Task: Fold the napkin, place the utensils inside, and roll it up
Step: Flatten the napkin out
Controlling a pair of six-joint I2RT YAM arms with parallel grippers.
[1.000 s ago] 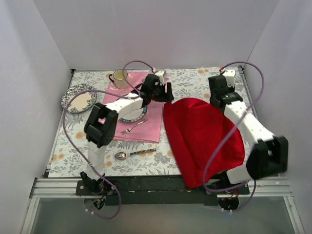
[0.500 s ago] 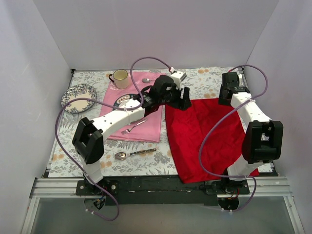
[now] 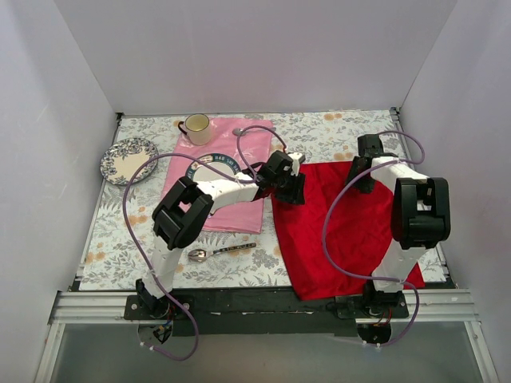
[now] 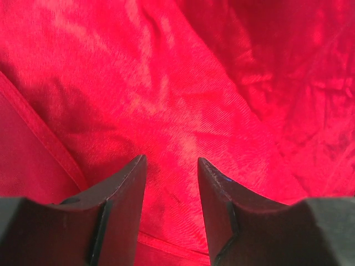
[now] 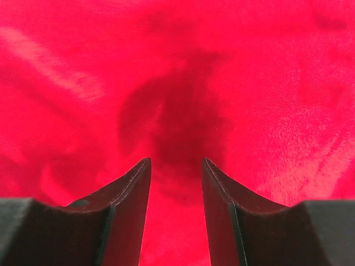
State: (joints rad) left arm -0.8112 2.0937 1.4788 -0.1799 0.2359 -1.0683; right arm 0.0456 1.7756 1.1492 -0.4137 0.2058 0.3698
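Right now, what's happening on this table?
Both arms are at the far edge of the red napkin, which lies spread out, not yet folded. The left gripper and right gripper are low over the cloth with jaws open, holding nothing. The patterned-handle spoon lies on the table, apart from it.

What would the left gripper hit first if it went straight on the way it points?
The red napkin: the left gripper points straight at it, jaws apart, nothing in between. How close the cloth lies is unclear.
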